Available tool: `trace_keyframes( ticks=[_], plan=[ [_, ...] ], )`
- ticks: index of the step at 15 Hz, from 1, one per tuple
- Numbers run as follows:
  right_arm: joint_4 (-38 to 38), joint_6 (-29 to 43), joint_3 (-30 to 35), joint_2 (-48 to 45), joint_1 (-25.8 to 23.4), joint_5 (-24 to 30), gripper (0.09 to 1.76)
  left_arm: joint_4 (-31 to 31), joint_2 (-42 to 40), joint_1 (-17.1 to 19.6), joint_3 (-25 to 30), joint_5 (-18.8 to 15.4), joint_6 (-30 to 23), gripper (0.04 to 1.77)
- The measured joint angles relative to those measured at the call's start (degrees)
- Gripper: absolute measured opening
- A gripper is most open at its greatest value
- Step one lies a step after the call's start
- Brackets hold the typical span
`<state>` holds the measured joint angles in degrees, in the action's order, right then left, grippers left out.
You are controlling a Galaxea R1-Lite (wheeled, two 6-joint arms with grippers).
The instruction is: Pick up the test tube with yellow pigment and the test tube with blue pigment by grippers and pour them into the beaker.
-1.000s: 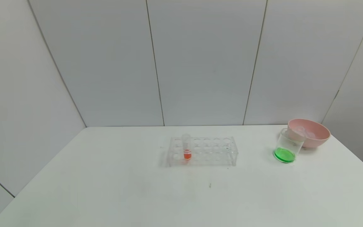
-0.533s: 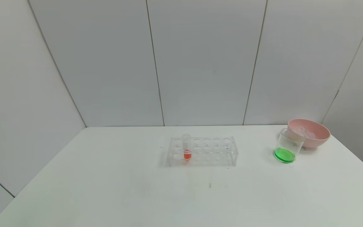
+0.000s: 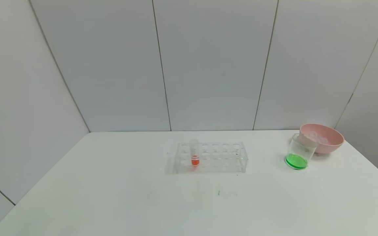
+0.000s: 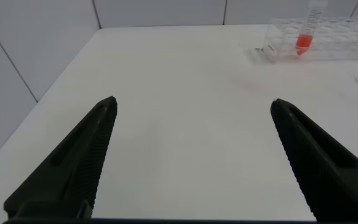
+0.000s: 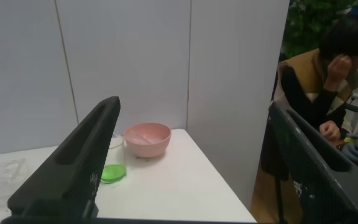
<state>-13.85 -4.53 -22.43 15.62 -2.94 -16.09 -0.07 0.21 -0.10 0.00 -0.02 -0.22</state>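
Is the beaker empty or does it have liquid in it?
Not empty: the beaker holds a shallow layer of green liquid at its base, seen in the head view and the right wrist view. It stands beside the pink bowl.

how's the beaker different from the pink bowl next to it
The beaker is clear and tall with straight sides; the pink bowl is opaque, low and wide with curved sides. The beaker holds a shallow layer of green liquid; the bowl holds clear pieces, too faint to identify. The beaker stands nearer the robot, the bowl behind it. Both stand upright at the table's far right.
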Motion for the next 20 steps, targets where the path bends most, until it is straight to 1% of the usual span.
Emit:
trace_keyframes(
  ticks=[1,3,5,7,9,13,16,19,20],
  plan=[
    [1.2,0.0,-0.1,-0.8,0.8,0.3,1.71,0.0,0.0,0.0,0.0,0.0,0.0,1.76],
    [6.3,0.1,-1.6,-3.0,2.6,0.8,1.71,0.0,0.0,0.0,0.0,0.0,0.0,1.76],
    [9.6,0.3,-3.7,-5.1,2.6,1.5,1.71,0.0,0.0,0.0,0.0,0.0,0.0,1.76],
    [11.2,0.2,-3.9,-7.9,2.9,5.6,1.71,0.0,0.0,0.0,0.0,0.0,0.0,1.76],
    [13.6,0.3,-3.0,-11.5,2.9,8.1,1.71,0.0,0.0,0.0,0.0,0.0,0.0,1.76],
    [13.8,3.0,-0.8,-15.0,2.8,8.0,1.71,0.0,0.0,0.0,0.0,0.0,0.0,1.76],
    [13.2,2.4,4.5,-15.5,2.8,8.0,1.71,0.0,0.0,0.0,0.0,0.0,0.0,1.76],
    [11.5,2.1,14.0,-15.6,2.8,7.9,1.71,0.0,0.0,0.0,0.0,0.0,0.0,1.76],
    [11.4,2.1,17.1,-15.6,2.8,8.9,1.71,0.0,0.0,0.0,0.0,0.0,0.0,1.76]
  ],
)
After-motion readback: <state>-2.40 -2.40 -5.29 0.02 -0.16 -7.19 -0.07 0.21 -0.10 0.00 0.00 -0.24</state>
